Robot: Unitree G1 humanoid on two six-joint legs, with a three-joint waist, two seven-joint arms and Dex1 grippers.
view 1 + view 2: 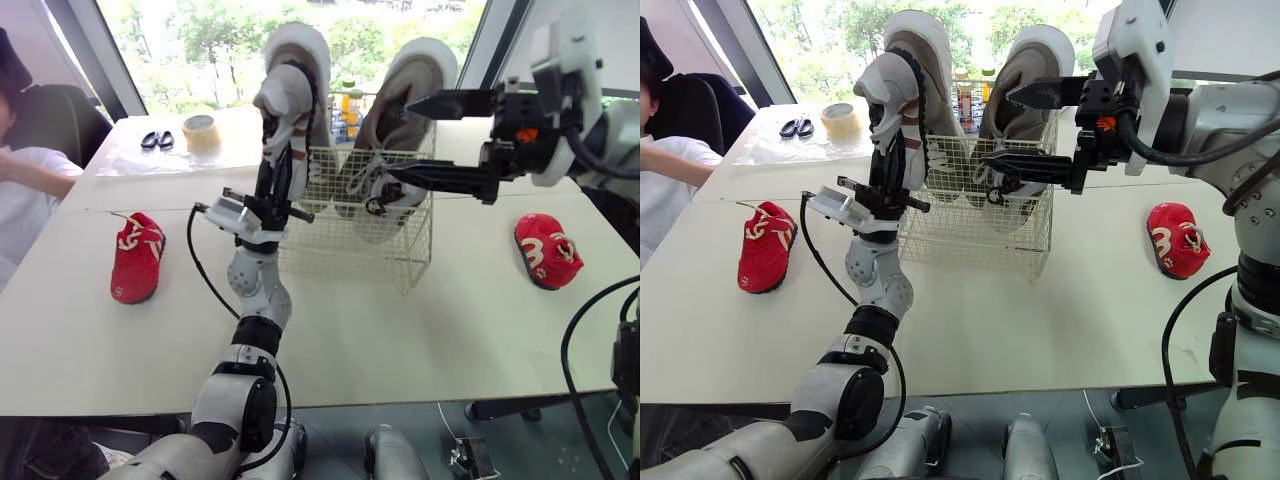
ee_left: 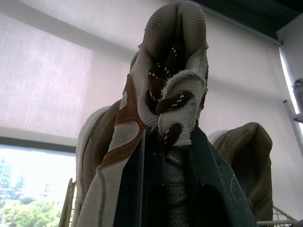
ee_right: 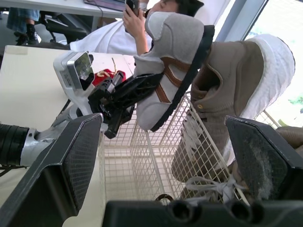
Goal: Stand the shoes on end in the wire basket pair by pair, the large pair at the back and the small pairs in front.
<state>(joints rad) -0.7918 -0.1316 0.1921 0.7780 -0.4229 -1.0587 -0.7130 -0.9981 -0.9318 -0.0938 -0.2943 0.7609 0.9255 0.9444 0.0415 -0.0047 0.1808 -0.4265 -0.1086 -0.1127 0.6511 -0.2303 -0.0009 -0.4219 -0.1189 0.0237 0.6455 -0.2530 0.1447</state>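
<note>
at the far left a person (image 1: 20, 165) sits beside the desk (image 1: 400, 330). a small red shoe (image 1: 137, 258) lies flat on the left part of the desk, well apart from the wire basket (image 1: 390, 250). behind it, toward the window, i see scissors (image 1: 156, 139) and a roll of tape (image 1: 201, 132).

my left gripper (image 1: 280, 165) stands upright at the basket's front left corner, clamped on a grey shoe with brown trim (image 1: 285, 105). in the left wrist view its fingers (image 2: 137, 189) pinch the laced upper between them. the shoe is held on end at about rim height, just in front of the left large beige shoe (image 1: 305, 45). i cannot tell whether its lower end is inside the wire.

the left large shoe and the right large beige shoe (image 1: 415, 80) both stand on end at the back of the basket, rising well above its rim.

my right gripper (image 1: 400, 138) reaches in from the right at rim height. its fingers are spread wide, one above the other, in front of the right large shoe and holding nothing.

a second small red shoe (image 1: 545, 250) lies on the desk to the right of the basket.
</note>
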